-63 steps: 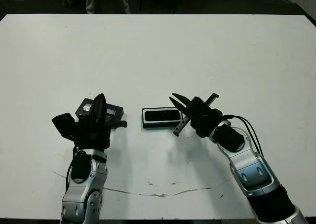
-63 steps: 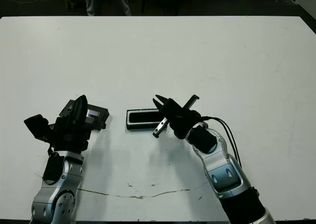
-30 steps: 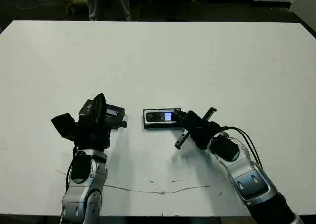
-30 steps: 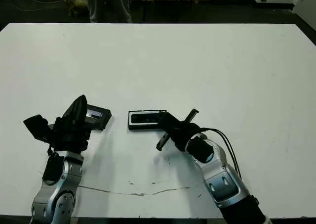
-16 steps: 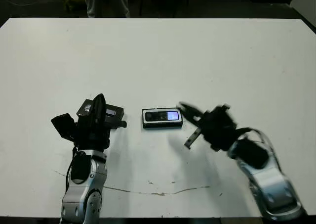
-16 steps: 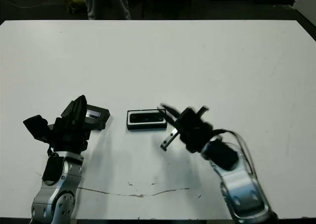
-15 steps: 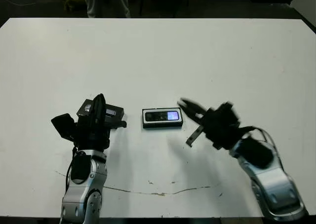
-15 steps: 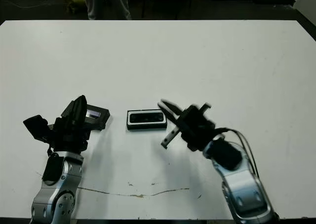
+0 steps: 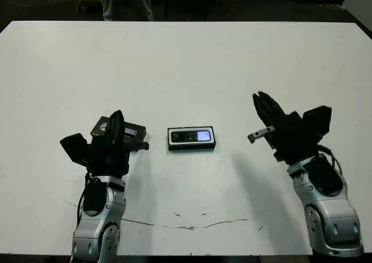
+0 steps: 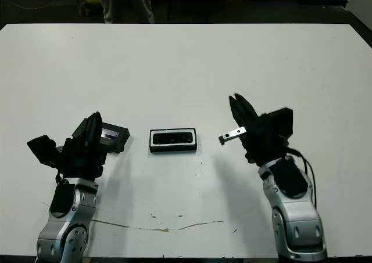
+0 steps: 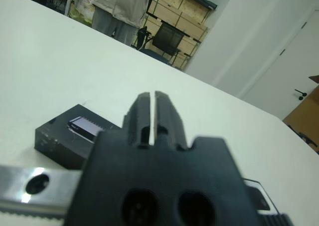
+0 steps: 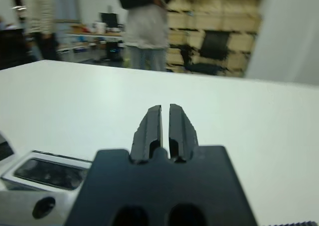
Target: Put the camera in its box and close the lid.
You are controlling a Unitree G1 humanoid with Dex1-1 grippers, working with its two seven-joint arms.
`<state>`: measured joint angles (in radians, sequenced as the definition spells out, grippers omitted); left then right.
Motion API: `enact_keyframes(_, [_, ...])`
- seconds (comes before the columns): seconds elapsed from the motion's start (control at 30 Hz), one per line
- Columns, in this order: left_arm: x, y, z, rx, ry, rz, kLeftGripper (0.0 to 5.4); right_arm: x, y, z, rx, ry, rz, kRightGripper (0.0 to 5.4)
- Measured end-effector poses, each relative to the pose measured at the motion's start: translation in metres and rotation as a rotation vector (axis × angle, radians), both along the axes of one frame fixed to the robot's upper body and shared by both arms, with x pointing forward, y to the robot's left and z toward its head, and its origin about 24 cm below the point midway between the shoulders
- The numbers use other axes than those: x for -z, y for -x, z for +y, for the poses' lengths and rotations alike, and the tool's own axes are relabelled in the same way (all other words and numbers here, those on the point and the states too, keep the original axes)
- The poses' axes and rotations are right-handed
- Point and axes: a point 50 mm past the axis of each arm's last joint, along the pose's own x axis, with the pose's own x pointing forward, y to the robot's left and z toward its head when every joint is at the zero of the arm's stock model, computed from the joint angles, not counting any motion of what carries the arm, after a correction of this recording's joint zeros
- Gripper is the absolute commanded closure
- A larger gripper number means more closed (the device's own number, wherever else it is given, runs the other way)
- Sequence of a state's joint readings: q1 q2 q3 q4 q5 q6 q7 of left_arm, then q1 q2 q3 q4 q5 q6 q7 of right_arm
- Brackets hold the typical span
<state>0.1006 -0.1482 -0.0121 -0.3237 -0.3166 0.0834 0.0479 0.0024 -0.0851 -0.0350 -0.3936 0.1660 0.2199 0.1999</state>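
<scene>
The box (image 9: 191,147), a shallow black tray with a white lining, lies at the table's middle. The camera (image 9: 190,136) rests flat inside it, its bluish patch toward the right end. In the right wrist view the box (image 12: 15,167) and the camera (image 12: 47,172) show low beside the gripper body. The lid (image 9: 135,131) sits left of the box, partly hidden behind my left gripper (image 9: 117,115), which is shut and empty just in front of it. My right gripper (image 9: 258,97) is raised to the right of the box, well apart from it, shut on nothing.
A person (image 9: 125,2) stands beyond the table's far edge. A thin crack-like mark (image 9: 192,223) runs across the table near the front edge. Bare white tabletop lies between the box and my right arm.
My right gripper has pulled away from the box, going right and upward, and its fingers have come together. The camera stays in the box. The left arm holds still.
</scene>
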Motion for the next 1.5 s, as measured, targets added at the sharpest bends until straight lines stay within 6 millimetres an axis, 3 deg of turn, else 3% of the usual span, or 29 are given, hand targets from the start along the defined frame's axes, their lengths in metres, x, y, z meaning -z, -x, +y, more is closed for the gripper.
enact_keyframes(0.4, [-0.002, 0.001, 0.001, 0.001, 0.000, -0.008, 5.40, 0.033, 0.016, -0.008, 0.178, -0.106, -0.008, 5.38])
enact_keyframes(1.1, [-0.003, 0.001, 0.003, 0.009, 0.001, -0.012, 5.40, 0.034, 0.016, -0.007, 0.193, -0.073, -0.009, 5.38])
enact_keyframes(1.5, [-0.035, 0.022, 0.025, 0.086, -0.118, -0.151, 5.40, 0.037, 0.016, -0.005, 0.180, -0.072, 0.003, 5.38])
